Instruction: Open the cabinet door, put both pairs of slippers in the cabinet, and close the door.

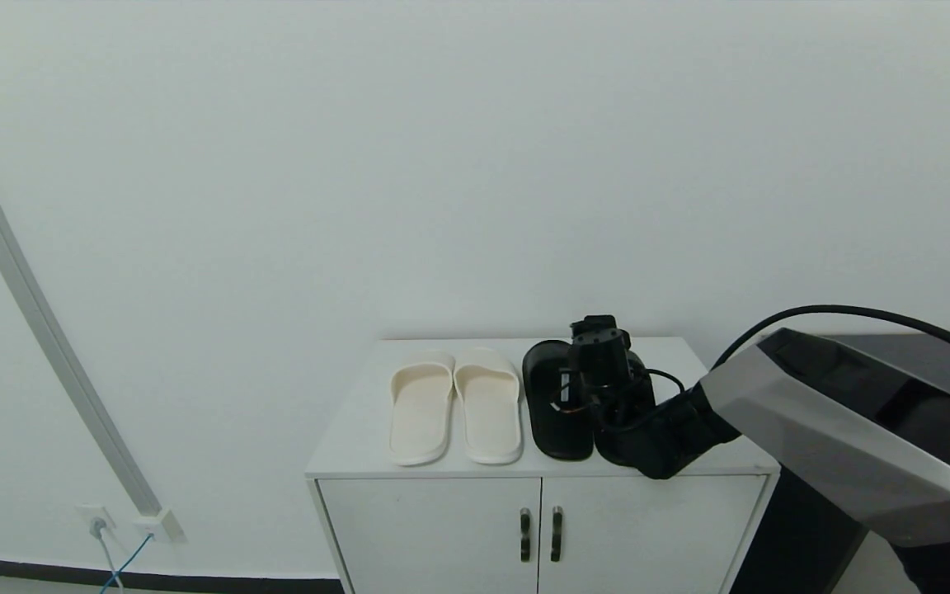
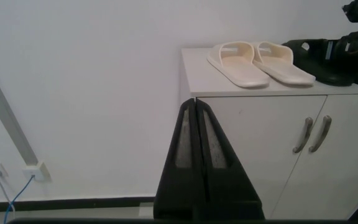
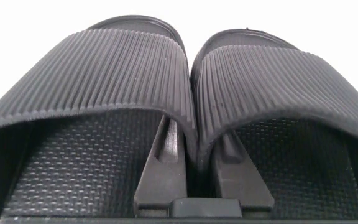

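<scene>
A pair of black slippers [image 1: 553, 404] lies on the right half of the white cabinet top [image 1: 359, 437], toes toward the wall. My right gripper [image 1: 594, 371] sits over them with one finger inside each slipper, under the ribbed straps [image 3: 123, 68]. Its fingers [image 3: 169, 155] are shut on the two inner side walls, which are pressed together between them. A pair of cream slippers [image 1: 454, 406] lies side by side left of the black pair. The cabinet's two doors [image 1: 434, 536] are closed, with dark handles [image 1: 525, 535] at the middle. My left gripper [image 2: 196, 106] hangs shut and empty, low and left of the cabinet.
The cabinet stands against a plain white wall. A slanted cable duct [image 1: 38, 322] runs down the wall to sockets [image 1: 96, 521] with a blue cable near the floor at the left. A dark surface [image 1: 920, 346] lies to the cabinet's right.
</scene>
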{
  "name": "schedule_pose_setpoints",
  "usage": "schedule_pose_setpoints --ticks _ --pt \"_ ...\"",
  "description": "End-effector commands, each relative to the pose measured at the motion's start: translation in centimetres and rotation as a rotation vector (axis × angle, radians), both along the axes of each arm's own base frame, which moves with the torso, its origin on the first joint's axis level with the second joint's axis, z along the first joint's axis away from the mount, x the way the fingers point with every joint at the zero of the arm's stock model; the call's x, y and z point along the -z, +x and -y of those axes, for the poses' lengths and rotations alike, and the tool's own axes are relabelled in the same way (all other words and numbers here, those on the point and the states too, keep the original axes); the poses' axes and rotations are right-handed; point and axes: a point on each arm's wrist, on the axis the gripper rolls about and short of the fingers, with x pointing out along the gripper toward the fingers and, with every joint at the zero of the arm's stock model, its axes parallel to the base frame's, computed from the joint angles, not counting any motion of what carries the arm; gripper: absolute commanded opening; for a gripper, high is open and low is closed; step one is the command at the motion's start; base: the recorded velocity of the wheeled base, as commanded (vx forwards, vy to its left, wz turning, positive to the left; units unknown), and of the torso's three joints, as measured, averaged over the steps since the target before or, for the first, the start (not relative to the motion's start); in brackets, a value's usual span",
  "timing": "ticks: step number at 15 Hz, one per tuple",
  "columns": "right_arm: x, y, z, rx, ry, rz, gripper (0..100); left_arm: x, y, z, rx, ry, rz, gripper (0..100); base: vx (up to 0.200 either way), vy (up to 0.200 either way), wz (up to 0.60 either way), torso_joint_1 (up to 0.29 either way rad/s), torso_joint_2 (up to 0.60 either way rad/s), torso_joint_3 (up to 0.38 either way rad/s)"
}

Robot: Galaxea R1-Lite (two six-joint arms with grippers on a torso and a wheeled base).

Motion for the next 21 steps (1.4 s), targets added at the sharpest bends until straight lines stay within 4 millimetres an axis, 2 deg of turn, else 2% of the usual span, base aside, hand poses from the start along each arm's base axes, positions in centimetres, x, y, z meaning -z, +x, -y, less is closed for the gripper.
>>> schedule_pose_setpoints --ticks 1,3,5,7,9,11,16,18,21 --pt "-1.4 -0.5 0.2 -0.002 0.011 0.017 0 0.0 0.0 0.0 0.000 -0.001 0.000 0 0.000 0.000 0.00 0.000 0.00 0.000" --pt "-3.4 -1.9 0.9 -0.013 0.021 0.027 0 0.0 0.0 0.0 0.000 -0.001 0.000 0 0.000 0.000 0.00 0.000 0.00 0.000" --pt "-6.6 -5.9 1.8 -0.126 0.052 0.034 0 0.0 0.0 0.0 0.000 -0.001 0.000 0 0.000 0.000 0.00 0.000 0.00 0.000" --pt "-9.0 -11.2 3.5 -0.307 0.089 0.018 0 0.0 0.0 0.0 0.000 -0.001 0.000 0 0.000 0.000 0.00 0.000 0.00 0.000" --pt "-10.1 -15.8 5.3 -0.484 0.120 0.009 0 0.0 0.0 0.0 0.000 0.000 0.000 0 0.000 0.000 0.00 0.000 0.00 0.000" --pt "-10.4 -18.8 7.1 -0.644 0.069 0.010 0 0.0 0.0 0.0 0.000 0.004 0.000 0 0.000 0.000 0.00 0.000 0.00 0.000" --pt "-9.5 -21.8 8.4 -0.836 -0.081 0.023 0 0.0 0.0 0.0 -0.005 -0.001 0.000 0 0.000 0.000 0.00 0.000 0.00 0.000" --pt "-8.9 -21.9 8.4 -0.862 -0.149 0.029 0 0.0 0.0 0.0 -0.005 0.000 0.000 0 0.000 0.000 0.00 0.000 0.00 0.000" --pt "-9.3 -22.0 8.5 -0.862 -0.155 0.047 0 0.0 0.0 0.0 -0.003 0.000 0.000 0 -0.067 0.000 0.00 0.001 0.00 0.001"
